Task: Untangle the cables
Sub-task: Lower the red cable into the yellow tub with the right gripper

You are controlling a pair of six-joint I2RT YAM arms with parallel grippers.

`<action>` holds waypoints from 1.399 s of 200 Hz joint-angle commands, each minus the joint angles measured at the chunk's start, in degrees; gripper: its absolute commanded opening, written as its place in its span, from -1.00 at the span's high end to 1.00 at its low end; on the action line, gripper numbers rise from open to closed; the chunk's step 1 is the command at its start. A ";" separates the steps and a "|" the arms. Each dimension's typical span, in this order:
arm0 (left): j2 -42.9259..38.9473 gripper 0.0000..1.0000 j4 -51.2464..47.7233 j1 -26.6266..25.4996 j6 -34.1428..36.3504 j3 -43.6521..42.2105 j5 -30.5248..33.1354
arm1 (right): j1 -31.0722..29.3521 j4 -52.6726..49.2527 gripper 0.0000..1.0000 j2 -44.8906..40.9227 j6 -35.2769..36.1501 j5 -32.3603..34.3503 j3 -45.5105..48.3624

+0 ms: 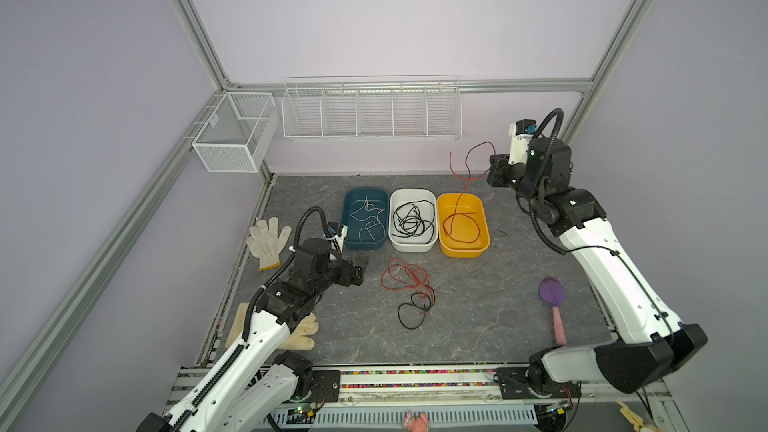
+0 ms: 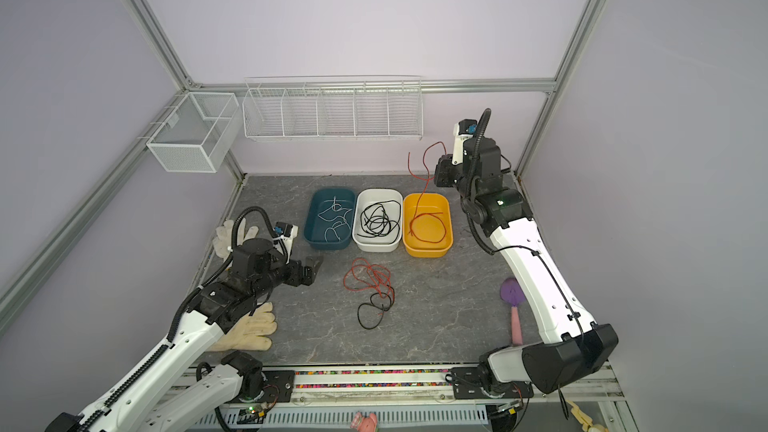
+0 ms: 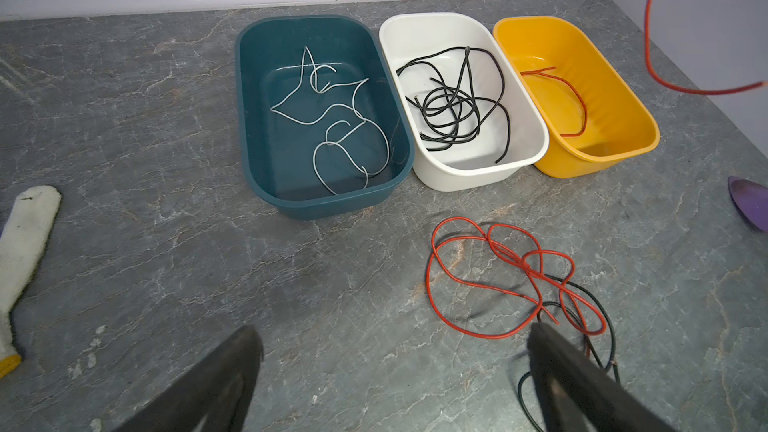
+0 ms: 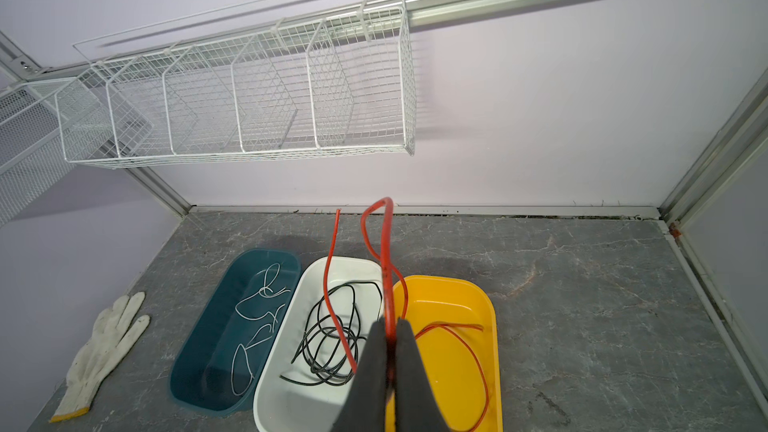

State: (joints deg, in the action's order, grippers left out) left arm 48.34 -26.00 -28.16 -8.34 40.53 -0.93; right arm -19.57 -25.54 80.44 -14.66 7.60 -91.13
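Right wrist view: the right gripper [image 4: 390, 321] pinches a red cable [image 4: 387, 243] trailing into the yellow bin [image 4: 449, 301]. Left wrist view: the left gripper [image 3: 392, 328] gapes, the red-black tangle [image 3: 525, 268] beside one finger. In both top views it lies on the table [image 1: 478, 326], nearest the left gripper.

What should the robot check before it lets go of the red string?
1. Right tool shut on the red cable: ok.
2. Cable's lower end lying in the yellow bin: ok.
3. Whole cable down in the bin: not ok, the upper part hangs in the air.
4. Left tool open and empty: ok.
5. Leftover tangle undone: not ok, red and black strands cross.
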 commanded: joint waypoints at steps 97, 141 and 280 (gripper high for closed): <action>0.27 -0.99 -0.28 -0.23 1.00 -0.02 0.62 | 3.39 8.87 0.87 3.35 -4.15 -3.00 13.59; 0.18 -0.99 -0.30 -0.23 1.05 -0.02 0.73 | 3.43 10.75 0.87 5.46 -5.77 -3.42 18.35; 0.37 -0.99 -0.30 -0.23 1.11 -0.02 0.64 | 3.37 13.06 0.87 16.77 -11.56 -3.82 24.88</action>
State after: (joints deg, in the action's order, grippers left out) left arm 48.66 -26.00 -28.16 -8.29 40.53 -0.91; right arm -16.23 -14.20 95.96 -25.15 4.60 -66.72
